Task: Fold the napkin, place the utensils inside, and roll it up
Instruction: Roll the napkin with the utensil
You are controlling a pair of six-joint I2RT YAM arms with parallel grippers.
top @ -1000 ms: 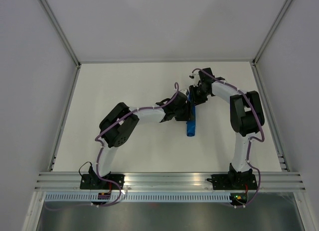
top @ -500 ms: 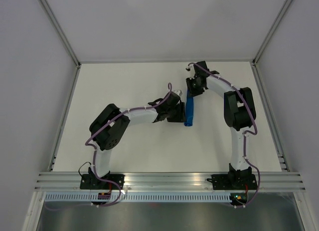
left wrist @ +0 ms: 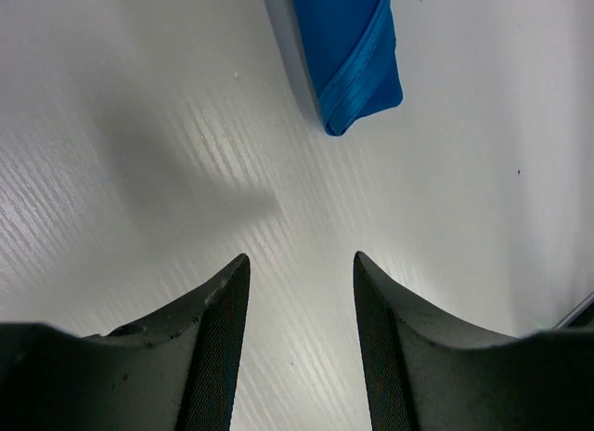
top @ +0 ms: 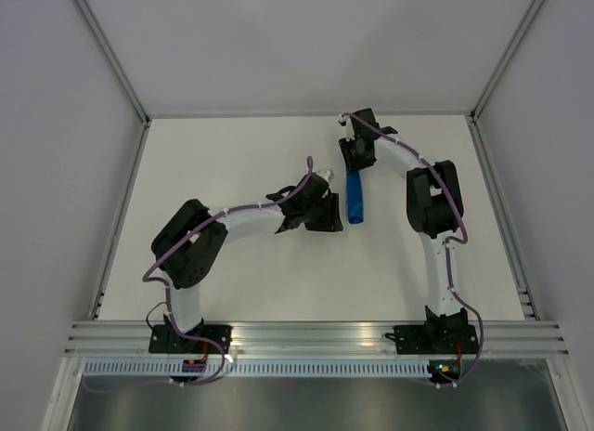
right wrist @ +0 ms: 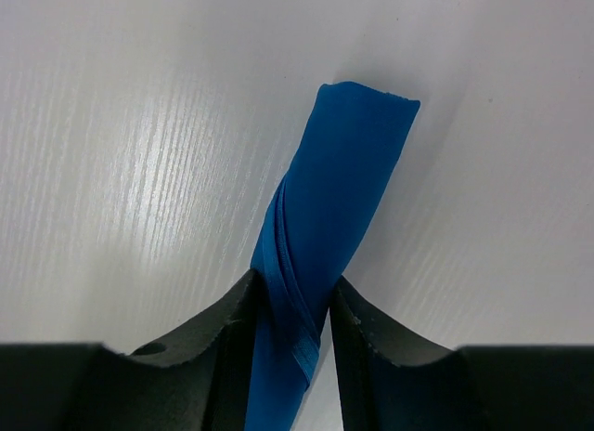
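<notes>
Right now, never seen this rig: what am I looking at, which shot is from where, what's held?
Two robot arms are bolted at the near edge of a table. The wide picture comes from a camera overhead; the two close-ups come from cameras on the wrists. A blue napkin, rolled into a tube, lies on the table. The right claw grips one end, a finger on each side. The left claw is open and empty, the roll's other end ahead of it.

Between your left fingers (left wrist: 218, 347) lies bare worktop (left wrist: 139, 124), with the rolled napkin (left wrist: 348, 50) just ahead. Your right fingers (right wrist: 223, 357) clasp its far end, so only its near end is free.
</notes>
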